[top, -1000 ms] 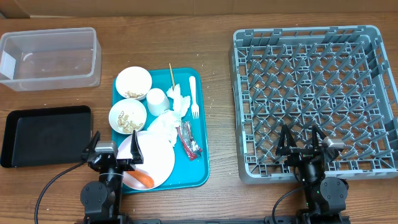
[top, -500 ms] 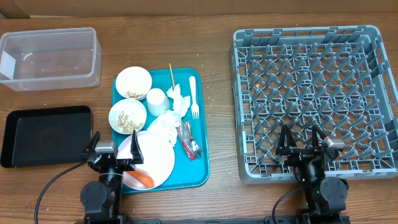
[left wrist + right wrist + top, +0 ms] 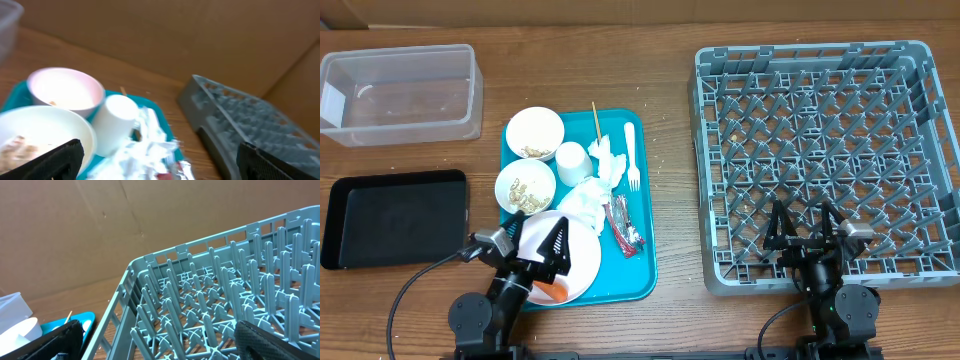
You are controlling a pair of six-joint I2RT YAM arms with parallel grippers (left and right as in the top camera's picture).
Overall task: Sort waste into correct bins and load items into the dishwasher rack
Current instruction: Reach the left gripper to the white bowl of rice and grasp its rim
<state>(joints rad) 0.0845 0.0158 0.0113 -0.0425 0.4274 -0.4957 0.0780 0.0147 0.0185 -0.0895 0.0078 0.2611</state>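
On the teal tray [image 3: 646, 275] lie two bowls [image 3: 534, 131] [image 3: 525, 186] with beige scraps, a white cup [image 3: 574, 163], a round plate [image 3: 582, 256], crumpled napkins [image 3: 592, 196], a red-and-silver wrapper [image 3: 623, 228], a white fork [image 3: 631, 155], a thin stick [image 3: 596, 122] and an orange carrot piece [image 3: 553, 291]. My left gripper [image 3: 530, 248] is open and empty, over the plate's front left. The left wrist view shows the bowls [image 3: 65, 90], cup [image 3: 117, 122] and napkins [image 3: 150, 145] between its fingers [image 3: 160, 165]. My right gripper [image 3: 805, 228] [image 3: 160, 340] is open and empty over the grey rack's [image 3: 825, 150] front edge.
The clear tub [image 3: 400, 95] stands at the back left. The black tray [image 3: 392, 217] lies in front of it, left of my left gripper. The rack [image 3: 225, 305] fills the right wrist view. Brown cardboard backs the table.
My left gripper has swung to the right, from beside the teal tray to over the plate. The right arm has not moved.
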